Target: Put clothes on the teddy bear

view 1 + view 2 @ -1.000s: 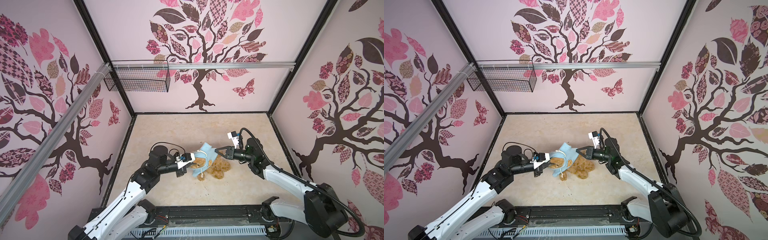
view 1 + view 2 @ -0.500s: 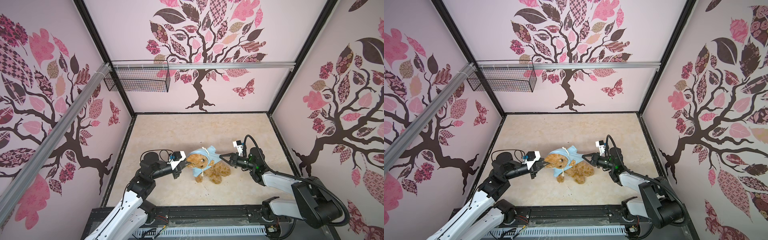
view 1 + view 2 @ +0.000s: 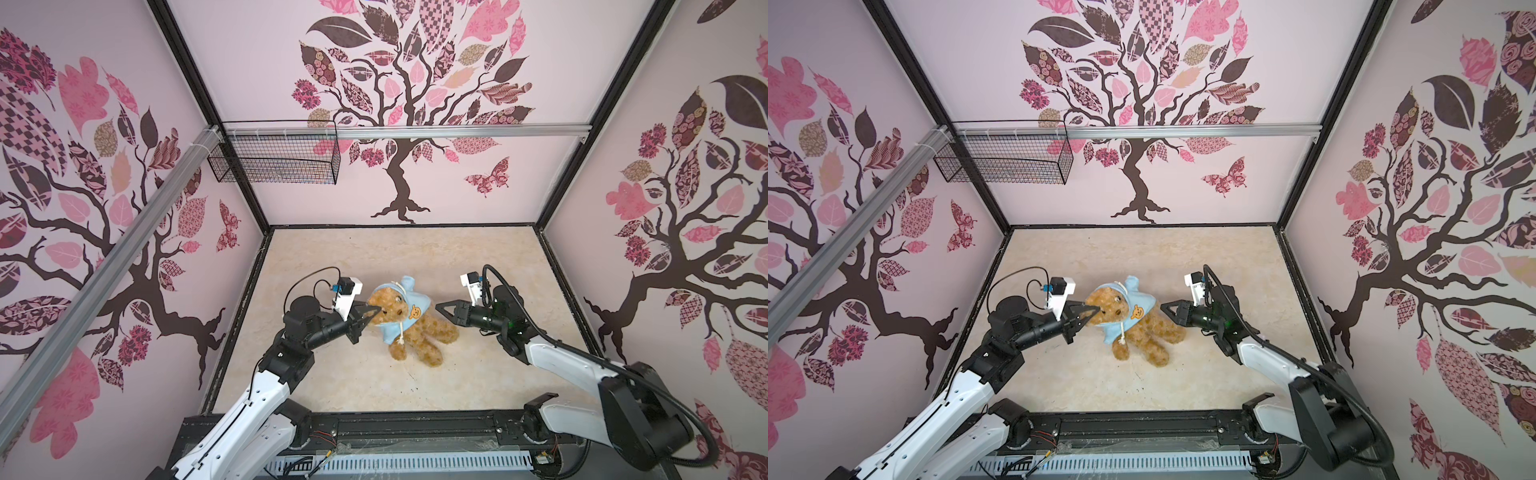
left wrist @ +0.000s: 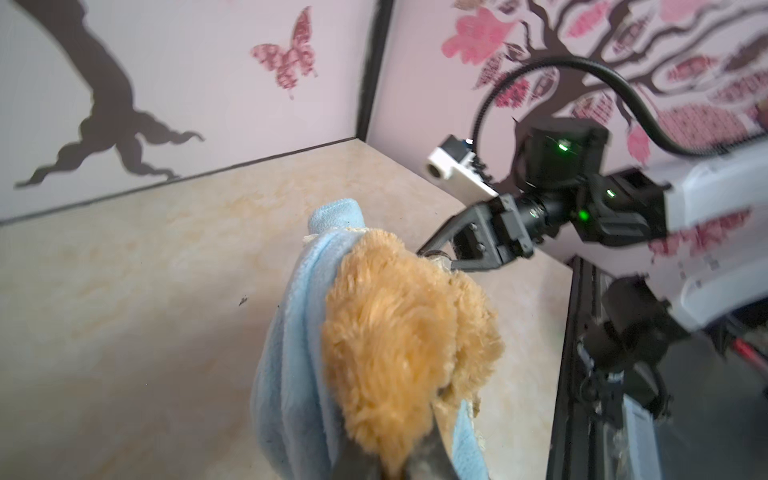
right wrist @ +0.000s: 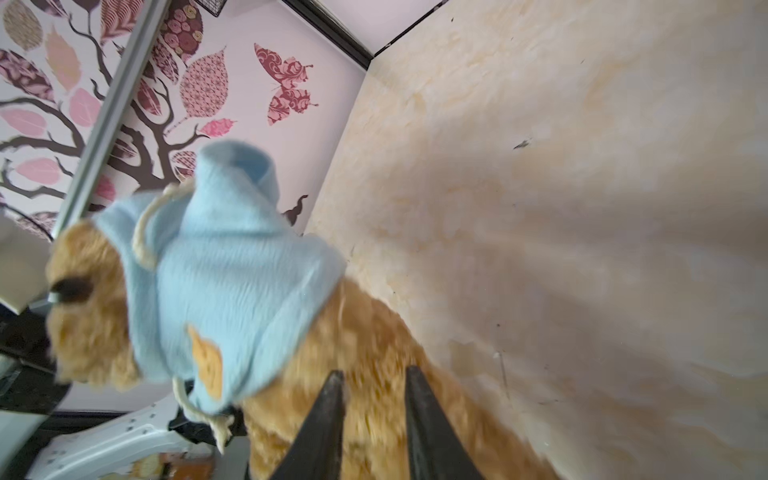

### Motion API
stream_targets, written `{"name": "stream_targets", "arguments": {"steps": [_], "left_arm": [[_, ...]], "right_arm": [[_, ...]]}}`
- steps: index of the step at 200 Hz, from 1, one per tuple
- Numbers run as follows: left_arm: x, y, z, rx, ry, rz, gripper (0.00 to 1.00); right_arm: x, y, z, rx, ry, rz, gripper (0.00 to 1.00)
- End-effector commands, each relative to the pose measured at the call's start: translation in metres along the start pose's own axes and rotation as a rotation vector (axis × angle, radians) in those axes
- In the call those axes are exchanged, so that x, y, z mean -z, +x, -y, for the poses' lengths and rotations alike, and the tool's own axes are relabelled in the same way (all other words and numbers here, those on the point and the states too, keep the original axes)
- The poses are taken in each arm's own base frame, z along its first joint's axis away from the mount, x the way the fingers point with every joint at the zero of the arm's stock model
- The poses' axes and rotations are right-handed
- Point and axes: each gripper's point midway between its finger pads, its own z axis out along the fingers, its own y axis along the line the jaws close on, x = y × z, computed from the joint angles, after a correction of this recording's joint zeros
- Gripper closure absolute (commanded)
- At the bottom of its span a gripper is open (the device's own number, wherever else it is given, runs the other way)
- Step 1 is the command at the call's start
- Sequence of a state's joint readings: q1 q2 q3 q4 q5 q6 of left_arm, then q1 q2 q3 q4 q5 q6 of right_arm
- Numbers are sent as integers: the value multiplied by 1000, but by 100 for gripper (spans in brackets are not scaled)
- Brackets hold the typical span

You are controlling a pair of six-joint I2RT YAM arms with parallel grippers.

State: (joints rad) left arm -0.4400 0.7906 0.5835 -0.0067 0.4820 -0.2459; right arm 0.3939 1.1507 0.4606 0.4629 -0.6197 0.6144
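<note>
Teddy bear (image 3: 419,330) lies with head inside left gripper (image 3: 371,312).

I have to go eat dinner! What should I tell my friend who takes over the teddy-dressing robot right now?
Left gripper: shut on the teddy bear, gripping its head fur.
Right gripper: open and empty, just beside the bear's hip.
Bear: mid-table, legs towards the robot's base.
Done: the light blue hoodie is over the head, bunched around the neck and shoulders.
Left: pull it down over the bare belly and get the arms in. One sleeve sticks up and looks empty.
</note>
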Motion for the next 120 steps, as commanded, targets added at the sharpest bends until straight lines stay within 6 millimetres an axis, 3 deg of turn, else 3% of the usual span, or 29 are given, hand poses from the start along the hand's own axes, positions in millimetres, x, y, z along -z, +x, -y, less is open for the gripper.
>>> {"name": "stream_targets", "arguments": {"steps": [1, 27, 60, 87, 120], "left_arm": [[3, -34, -29, 437, -177, 106, 100], [-3, -29, -34, 726, -200, 84, 100], [-7, -31, -34, 1017, -180, 115, 100], [-13, -23, -30, 1216, -138, 95, 100], [-12, -27, -26, 1310, -110, 129, 100]], "right_arm": [[11, -2, -22, 217, 34, 59, 65], [3, 28, -67, 405, -53, 58, 59], [-10, 73, -111, 657, -131, 92, 61], [-26, 84, -123, 778, -152, 159, 65], [-52, 82, -110, 804, -87, 190, 69]]}}
